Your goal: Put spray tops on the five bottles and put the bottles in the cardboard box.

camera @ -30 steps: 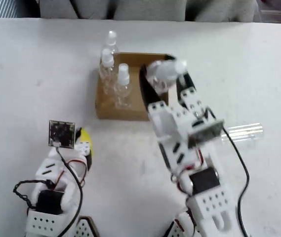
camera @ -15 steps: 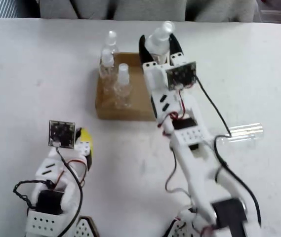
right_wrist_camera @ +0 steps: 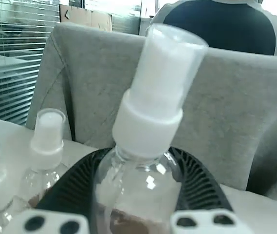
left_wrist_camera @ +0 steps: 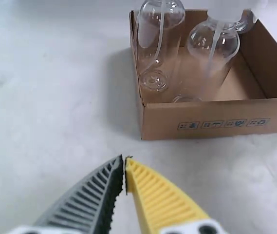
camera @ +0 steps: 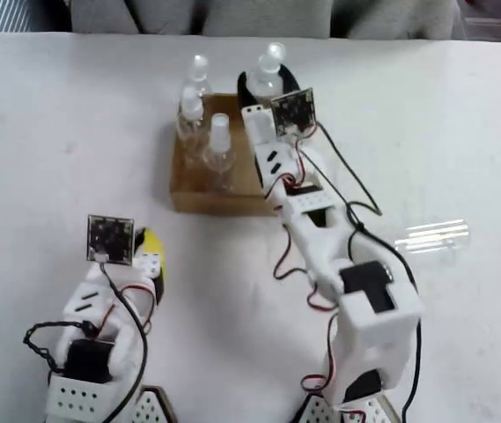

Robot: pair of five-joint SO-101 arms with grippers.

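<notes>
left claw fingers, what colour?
Left claw: one finger grey, the other yellow, both ridged. Clearest in the left wrist view.

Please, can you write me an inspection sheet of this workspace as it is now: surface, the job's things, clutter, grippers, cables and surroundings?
Surface: white table; no spills seen.
Job's things: brown cardboard box; three clear plastic bottles with white spray tops stand in its left part; a fourth such bottle is held at its far right corner.
Clutter: a clear plastic item lies on the table to the right of the arms; I cannot tell what it is.
Grippers: right gripper shut on the fourth bottle; left gripper shut and empty, short of the box.
Cables: red and black wires loop loose beside the right arm; a black cable lies along the left arm.
Surroundings: grey upholstered seat back behind the table.
</notes>
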